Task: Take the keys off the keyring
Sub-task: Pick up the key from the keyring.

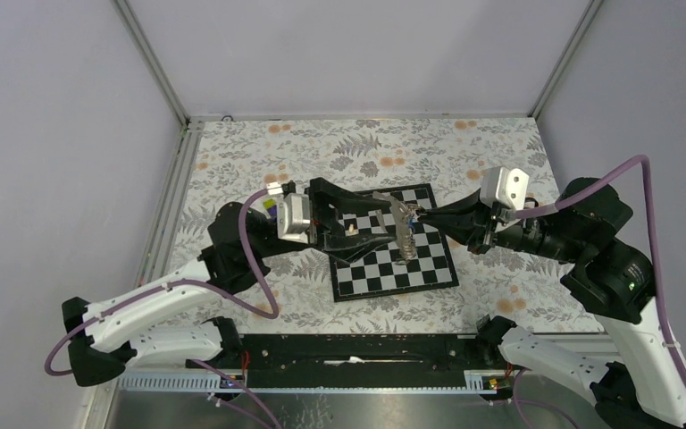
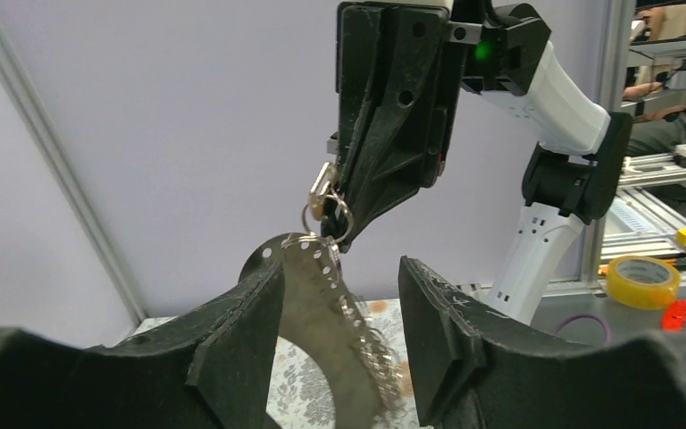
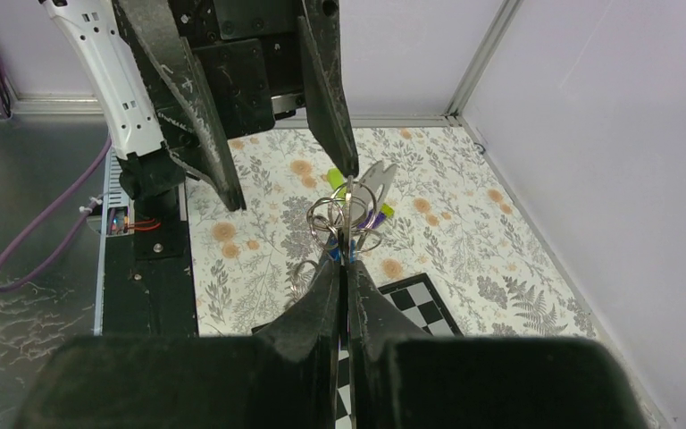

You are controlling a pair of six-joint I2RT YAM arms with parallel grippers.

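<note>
While both claws meet above the one chessboard point(image 1: 393, 273), I see my right gripper point(image 3: 347, 255) pinched tight on the keyring point(image 3: 339, 214) at its cluster of metal rings. My left gripper point(image 2: 339, 266) stands part-open around one perforated key point(image 2: 308, 295); further keys I cannot count.

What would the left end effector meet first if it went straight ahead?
The keys, hanging between its open fingers; just beyond, the right end effector pinching the keyring. Depth is unclear.
</note>
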